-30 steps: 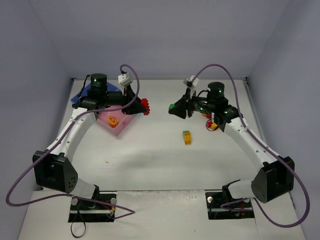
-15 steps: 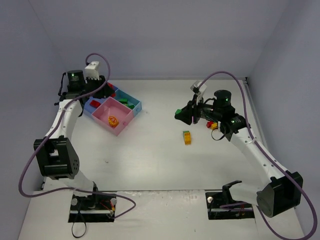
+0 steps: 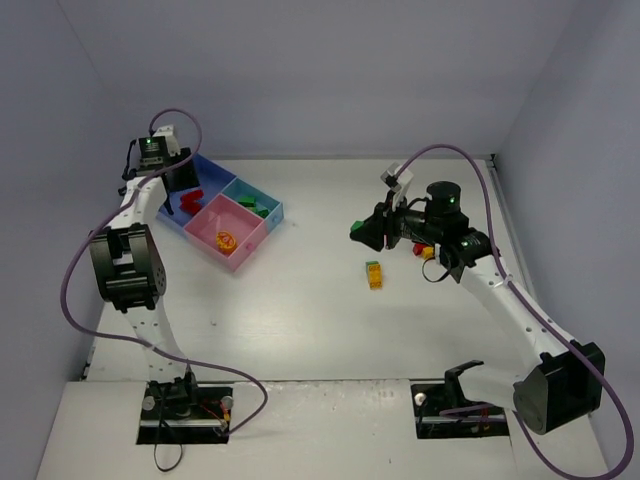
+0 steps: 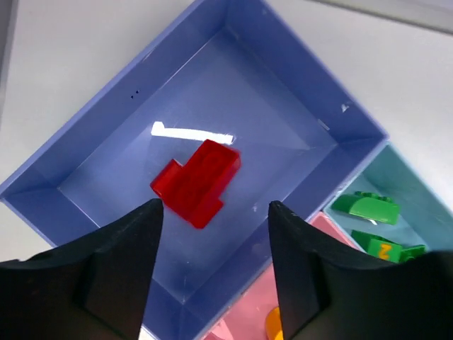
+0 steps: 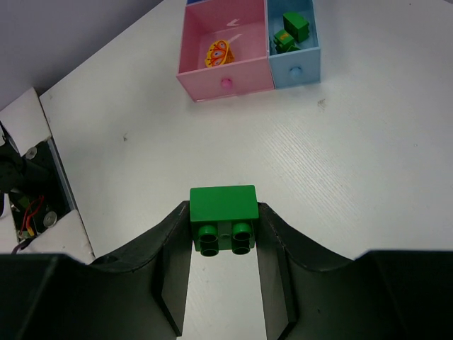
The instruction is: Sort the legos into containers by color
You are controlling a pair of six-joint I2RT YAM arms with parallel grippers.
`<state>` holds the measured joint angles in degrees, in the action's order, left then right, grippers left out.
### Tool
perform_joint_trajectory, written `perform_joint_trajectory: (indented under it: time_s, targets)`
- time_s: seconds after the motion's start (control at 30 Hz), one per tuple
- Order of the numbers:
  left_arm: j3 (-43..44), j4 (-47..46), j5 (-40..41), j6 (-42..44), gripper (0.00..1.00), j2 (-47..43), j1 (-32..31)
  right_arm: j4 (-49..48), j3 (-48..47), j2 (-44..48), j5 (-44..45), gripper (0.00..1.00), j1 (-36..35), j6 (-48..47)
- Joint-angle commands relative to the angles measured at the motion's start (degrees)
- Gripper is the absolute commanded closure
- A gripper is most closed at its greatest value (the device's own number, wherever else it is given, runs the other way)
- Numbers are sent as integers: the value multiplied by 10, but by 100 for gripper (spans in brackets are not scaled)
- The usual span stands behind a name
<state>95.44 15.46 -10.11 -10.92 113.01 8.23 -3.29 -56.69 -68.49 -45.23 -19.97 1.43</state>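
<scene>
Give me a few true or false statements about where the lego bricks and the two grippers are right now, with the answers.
1. The right gripper is shut on a green brick. True.
2. The pink compartment holds an orange piece. True.
3. The red brick lies in the pink compartment. False: it lies in the blue compartment.
4. The left gripper grips a brick. False: it is open and empty.
</scene>
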Motion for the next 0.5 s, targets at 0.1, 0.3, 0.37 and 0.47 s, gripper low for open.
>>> perform_joint_trajectory:
  time_s: [0.1, 0.3, 0.37, 0.47]
  targets:
    - [40, 19, -16, -36, 33, -37, -1, -29, -7, -1, -12, 100, -9, -7]
    - [36, 81, -159, -104, 25, -134, -46, -32, -8, 4, 37, 100, -58, -84]
    - [36, 92, -237, -118, 24, -168, -68, -34, -15, 0, 55, 100, -64, -122]
    - [9, 76, -327, -157, 24, -202, -125, -41, -37, -11, 54, 99, -64, -157]
